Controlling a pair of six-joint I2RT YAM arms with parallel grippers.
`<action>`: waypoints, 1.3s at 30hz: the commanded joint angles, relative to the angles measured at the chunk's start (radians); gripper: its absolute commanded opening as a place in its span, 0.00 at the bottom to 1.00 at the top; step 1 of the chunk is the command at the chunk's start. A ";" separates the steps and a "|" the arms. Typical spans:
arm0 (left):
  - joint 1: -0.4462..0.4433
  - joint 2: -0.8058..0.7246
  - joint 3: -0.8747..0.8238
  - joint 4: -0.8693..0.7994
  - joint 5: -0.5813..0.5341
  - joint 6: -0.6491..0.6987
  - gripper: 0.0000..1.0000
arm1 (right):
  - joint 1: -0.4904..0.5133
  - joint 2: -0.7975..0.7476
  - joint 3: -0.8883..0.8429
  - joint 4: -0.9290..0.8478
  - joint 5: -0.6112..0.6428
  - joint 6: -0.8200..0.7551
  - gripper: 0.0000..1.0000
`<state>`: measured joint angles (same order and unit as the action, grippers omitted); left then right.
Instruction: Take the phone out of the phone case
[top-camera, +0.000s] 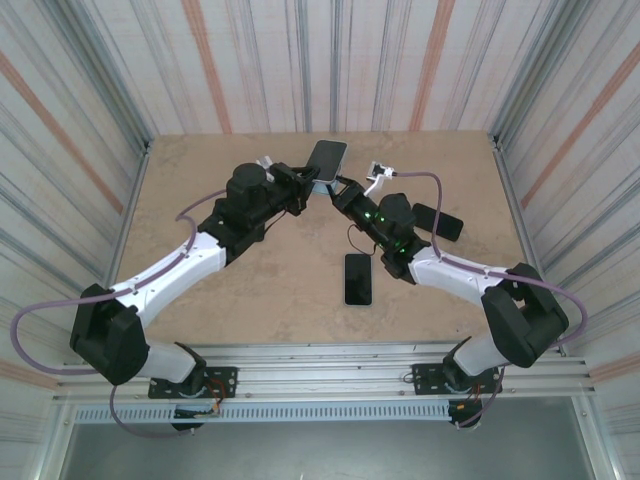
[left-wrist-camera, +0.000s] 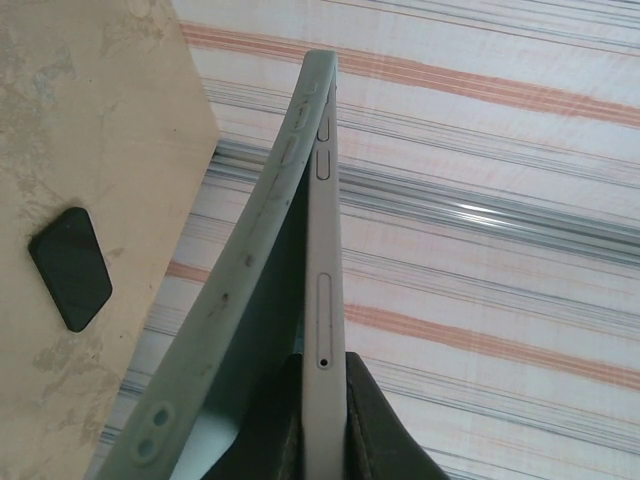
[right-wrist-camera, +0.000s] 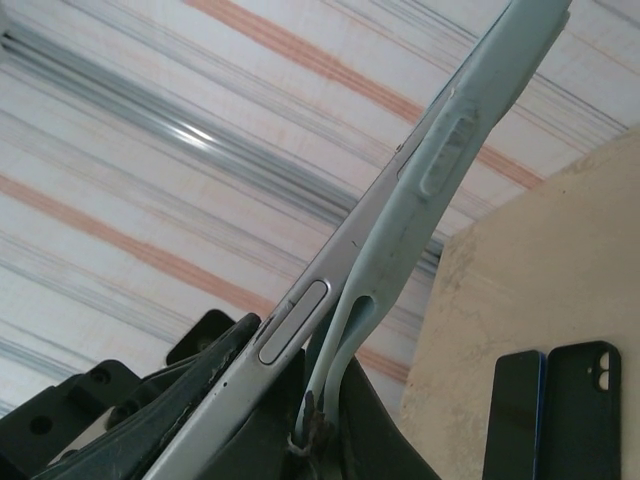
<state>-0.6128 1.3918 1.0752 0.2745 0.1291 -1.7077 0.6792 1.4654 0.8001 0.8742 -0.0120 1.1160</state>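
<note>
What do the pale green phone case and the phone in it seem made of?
The phone case looks like soft matte silicone or rubber: it bows away from the phone without creasing. The phone has a rigid, satin silvery edge, probably metal, possibly painted plastic.

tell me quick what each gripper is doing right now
left gripper: shut on the phone
right gripper: shut on the phone case
</note>
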 joint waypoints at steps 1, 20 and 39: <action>-0.003 -0.017 0.051 0.013 -0.043 0.043 0.06 | 0.025 -0.038 0.009 -0.026 0.114 -0.011 0.04; 0.015 -0.022 0.135 -0.037 -0.027 0.128 0.00 | 0.073 0.018 0.087 -0.291 0.279 -0.003 0.01; 0.095 -0.029 -0.325 0.217 -0.189 0.238 0.00 | -0.032 0.068 0.025 -0.342 0.066 0.100 0.02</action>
<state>-0.5278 1.3529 0.7914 0.2993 -0.0082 -1.5066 0.6483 1.4952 0.8387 0.4999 0.1040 1.1603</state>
